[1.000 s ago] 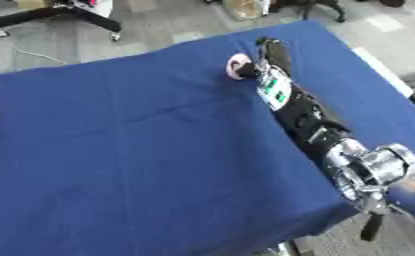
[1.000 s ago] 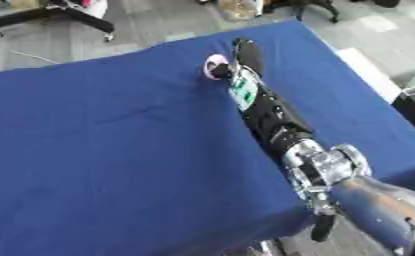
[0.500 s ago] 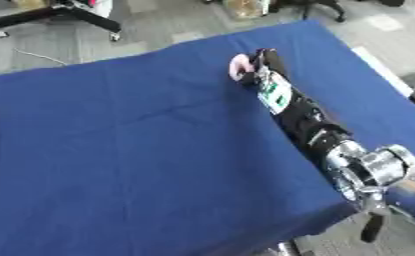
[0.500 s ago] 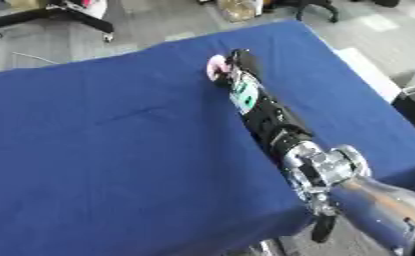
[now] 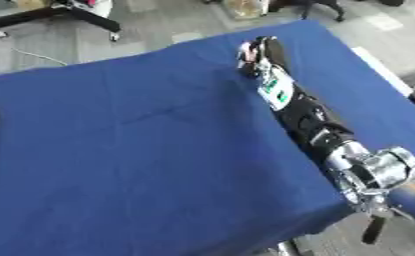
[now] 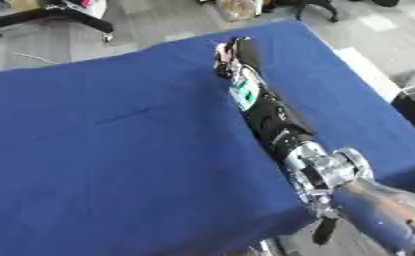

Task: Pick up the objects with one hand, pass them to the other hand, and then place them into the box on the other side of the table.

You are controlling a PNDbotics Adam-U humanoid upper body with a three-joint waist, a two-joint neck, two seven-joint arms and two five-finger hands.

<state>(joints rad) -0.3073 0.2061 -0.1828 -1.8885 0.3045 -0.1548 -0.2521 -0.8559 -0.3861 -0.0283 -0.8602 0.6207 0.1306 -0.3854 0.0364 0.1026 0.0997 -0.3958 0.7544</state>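
Right hand (image 5: 261, 51) stretched to far edge of blue-covered table (image 5: 140, 140), over small pinkish object (image 5: 244, 49). Fingers look curled round object, only sliver of pink showing beside them; contact itself hidden. Left hand not in view. No box visible. Step judged: grasp for pickup. To do well: close fully before lifting, lift straight up off cloth, keep object away from table edge, then bring toward centre for handover.

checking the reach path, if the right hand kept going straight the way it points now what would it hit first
The right hand is already at a small pink object, which sits against its left side. Straight ahead there is only blue table up to the far edge, then floor. Depth there is hard to judge.
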